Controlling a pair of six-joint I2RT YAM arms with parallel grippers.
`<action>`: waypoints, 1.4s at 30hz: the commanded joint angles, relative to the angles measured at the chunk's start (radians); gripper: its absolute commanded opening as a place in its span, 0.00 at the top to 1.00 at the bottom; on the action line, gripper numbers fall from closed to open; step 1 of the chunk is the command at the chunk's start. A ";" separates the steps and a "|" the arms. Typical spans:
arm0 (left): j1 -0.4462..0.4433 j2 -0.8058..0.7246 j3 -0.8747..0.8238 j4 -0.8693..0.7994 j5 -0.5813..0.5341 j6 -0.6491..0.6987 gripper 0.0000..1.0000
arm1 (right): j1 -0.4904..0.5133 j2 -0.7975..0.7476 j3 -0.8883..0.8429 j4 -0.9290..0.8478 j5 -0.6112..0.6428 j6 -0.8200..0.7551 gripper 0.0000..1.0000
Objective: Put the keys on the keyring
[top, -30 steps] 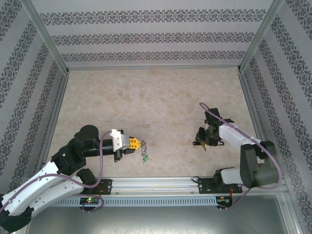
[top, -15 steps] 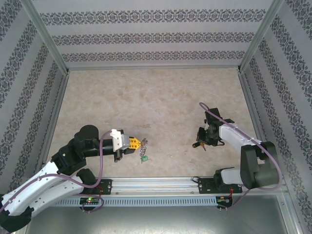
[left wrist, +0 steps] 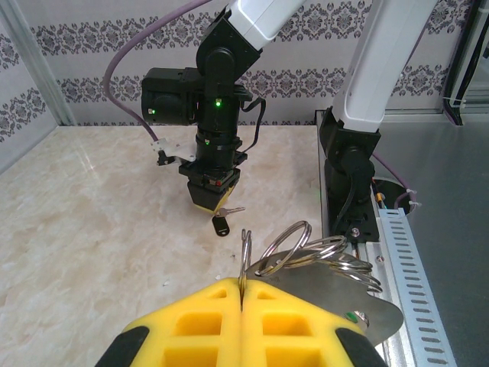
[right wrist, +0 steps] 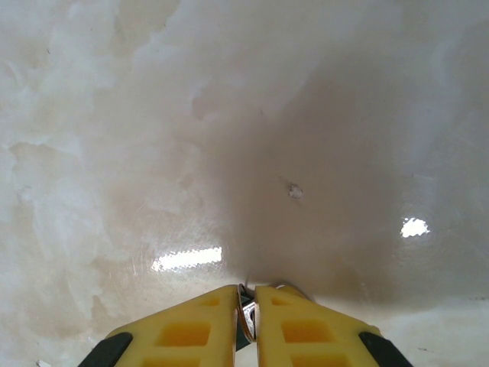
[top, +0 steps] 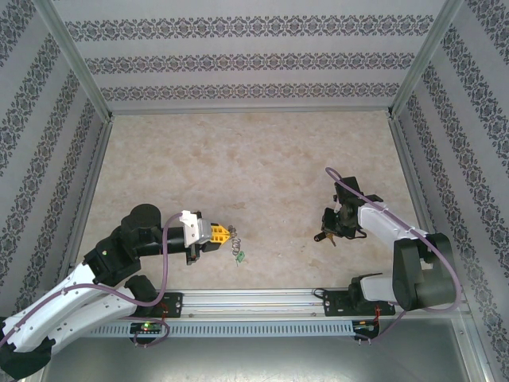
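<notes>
My left gripper (left wrist: 241, 284) is clenched on one thin ring of the keyring (left wrist: 328, 264), whose grey plate and other rings jut out to the right of my yellow fingers (left wrist: 200, 321) (the green tag (top: 241, 257) sits at its near end). My right gripper (right wrist: 245, 297) is closing on a sliver of metal. The black-headed key (left wrist: 221, 225) lies just at its fingertips, well apart from the keyring, on the marble table (top: 238, 167).

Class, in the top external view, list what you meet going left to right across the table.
Left tool → keyring → right tool. The key overlaps the right tool, so it is left out.
</notes>
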 commanded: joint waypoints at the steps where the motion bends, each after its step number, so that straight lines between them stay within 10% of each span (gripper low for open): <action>1: 0.015 -0.006 -0.005 0.069 0.013 -0.017 1.00 | -0.007 0.003 -0.003 0.000 -0.002 -0.012 0.84; 28: 0.015 -0.014 -0.009 0.096 0.062 -0.018 1.00 | 0.044 -0.027 0.003 0.007 0.034 -0.026 1.00; 42: 0.014 0.016 0.085 -0.089 0.082 0.126 1.00 | 0.412 -0.537 -0.020 0.243 0.120 -0.300 1.00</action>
